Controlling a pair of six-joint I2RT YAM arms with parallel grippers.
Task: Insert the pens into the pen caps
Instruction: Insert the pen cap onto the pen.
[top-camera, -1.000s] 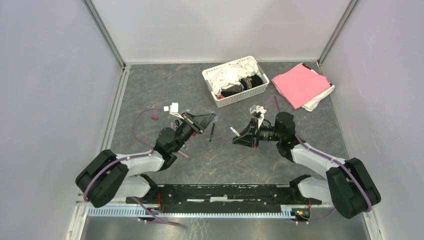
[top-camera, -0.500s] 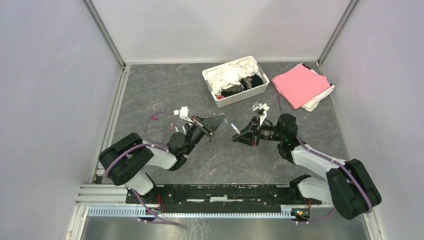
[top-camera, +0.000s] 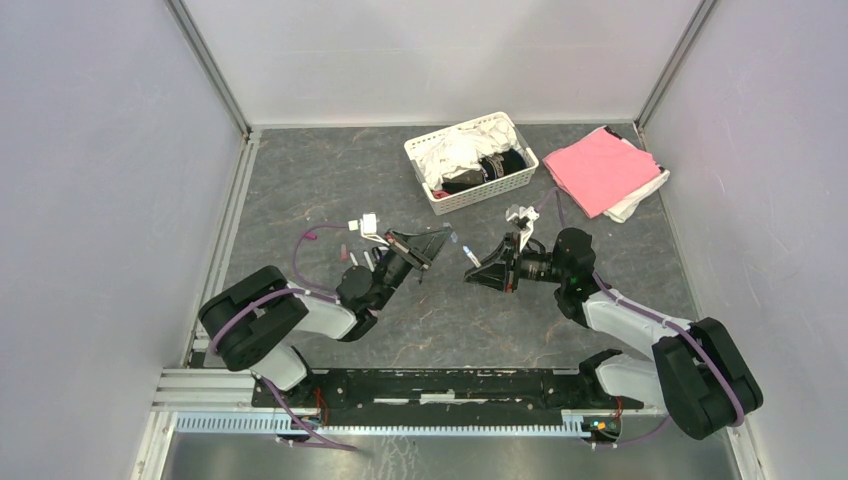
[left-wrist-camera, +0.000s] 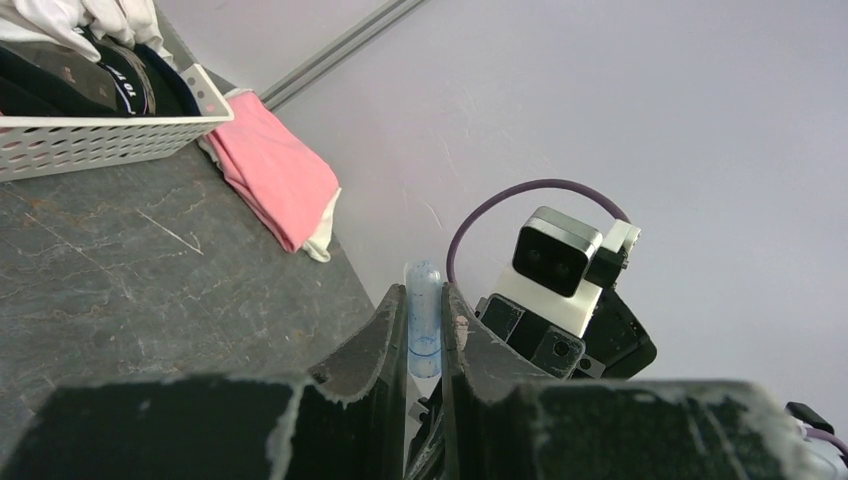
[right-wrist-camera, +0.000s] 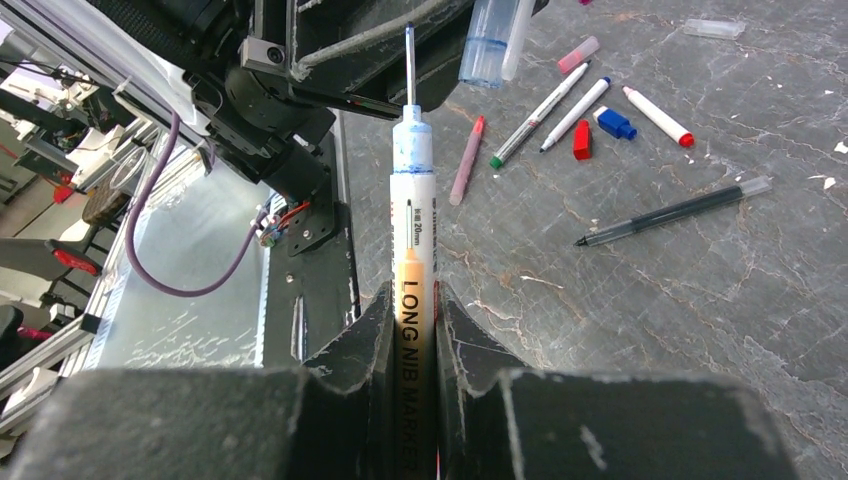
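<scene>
The right gripper (right-wrist-camera: 413, 300) is clamped narrowly on a white long-nib marker pen with an orange label (right-wrist-camera: 412, 190), its thin nib aimed at twelve o'clock. At the nib's three o'clock is the clear bluish plastic cap (right-wrist-camera: 490, 45), pinched in the near-closed left gripper (left-wrist-camera: 421, 335). Over the last second that left gripper has edged closer to the pen, so mating looks set up, though the nib is still outside. The right wrist view reveals this offset and, farther off at two o'clock, loose pens (right-wrist-camera: 530, 125), a red cap (right-wrist-camera: 581, 140) and a blue cap (right-wrist-camera: 612, 123) on the grey table (right-wrist-camera: 650, 300).
</scene>
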